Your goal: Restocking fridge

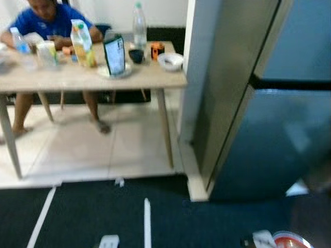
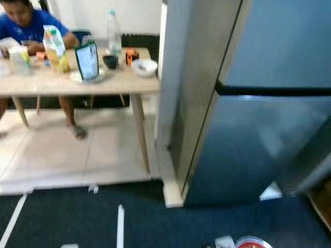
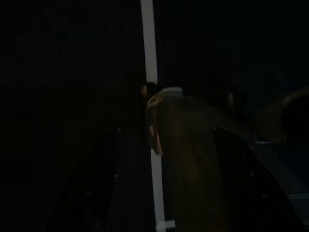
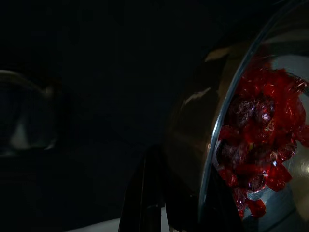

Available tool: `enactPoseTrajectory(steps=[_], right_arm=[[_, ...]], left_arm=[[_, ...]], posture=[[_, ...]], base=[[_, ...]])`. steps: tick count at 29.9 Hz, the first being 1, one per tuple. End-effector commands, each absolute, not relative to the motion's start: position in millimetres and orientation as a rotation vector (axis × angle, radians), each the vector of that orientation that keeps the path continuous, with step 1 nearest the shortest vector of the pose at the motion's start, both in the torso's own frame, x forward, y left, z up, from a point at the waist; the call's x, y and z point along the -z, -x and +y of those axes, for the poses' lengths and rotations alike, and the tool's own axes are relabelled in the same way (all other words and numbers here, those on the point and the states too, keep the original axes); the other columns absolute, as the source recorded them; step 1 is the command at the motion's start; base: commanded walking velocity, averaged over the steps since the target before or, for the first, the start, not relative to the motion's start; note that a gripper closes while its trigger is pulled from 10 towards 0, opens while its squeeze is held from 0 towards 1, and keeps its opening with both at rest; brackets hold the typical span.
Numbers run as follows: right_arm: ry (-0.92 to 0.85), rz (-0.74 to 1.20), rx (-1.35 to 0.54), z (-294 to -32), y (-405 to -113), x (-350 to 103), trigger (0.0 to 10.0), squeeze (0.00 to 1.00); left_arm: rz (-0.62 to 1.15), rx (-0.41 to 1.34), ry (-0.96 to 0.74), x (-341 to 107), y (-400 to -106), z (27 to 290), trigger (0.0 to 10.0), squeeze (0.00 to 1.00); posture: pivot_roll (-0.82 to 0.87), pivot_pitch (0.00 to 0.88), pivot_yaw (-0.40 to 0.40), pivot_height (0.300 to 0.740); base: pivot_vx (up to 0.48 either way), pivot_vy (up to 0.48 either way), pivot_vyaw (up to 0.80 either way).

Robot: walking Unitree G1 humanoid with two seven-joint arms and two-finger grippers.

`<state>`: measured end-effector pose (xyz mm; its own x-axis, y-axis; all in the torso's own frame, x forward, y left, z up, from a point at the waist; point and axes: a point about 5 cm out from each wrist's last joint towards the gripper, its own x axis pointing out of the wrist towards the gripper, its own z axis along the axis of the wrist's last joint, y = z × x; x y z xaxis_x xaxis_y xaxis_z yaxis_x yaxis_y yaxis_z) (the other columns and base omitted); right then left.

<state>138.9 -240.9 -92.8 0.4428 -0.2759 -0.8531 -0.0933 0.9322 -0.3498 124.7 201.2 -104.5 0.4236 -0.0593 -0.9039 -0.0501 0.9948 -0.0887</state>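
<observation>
Tall blue-grey steel fridge (image 2: 258, 103): cropped at 12 and 3 o'clock. Round clear-rimmed container (image 1: 289, 240) with red food: cut off at 6 o'clock. Seated person in blue shirt (image 1: 44, 20): cropped at 12 o'clock. Small tabletop items: blurred, labels unreadable. Wrist views: mostly dark.

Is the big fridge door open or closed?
Closed. The fridge doors sit flush, with only a thin dark seam between upper and lower door.

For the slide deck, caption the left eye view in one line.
Closed fridge beside a wooden table crowded with cartons and bottles, a person seated behind it.
</observation>
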Motion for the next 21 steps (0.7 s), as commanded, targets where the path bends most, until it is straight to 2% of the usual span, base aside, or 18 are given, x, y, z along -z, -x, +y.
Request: enactPoseTrajectory(steps=[1,21], right_arm=[[0.377,1.094,0.134,-243.7,-143.5,90.2,10.0,0.00],[0.375,1.088,0.135,-243.0,-145.2,89.8,10.0,0.00]], left_arm=[[1.150,0.011,0.106,106.0,-120.2,200.7,10.0,0.00],[1.151,0.009,0.106,106.1,-119.6,201.1,10.0,0.00]], posture=[[-0.03,0.006,-0.022,0.740],[-0.03,0.009,-0.021,0.740]], base=[[0.000,-0.461,0.00],[0.000,-0.465,0.00]])
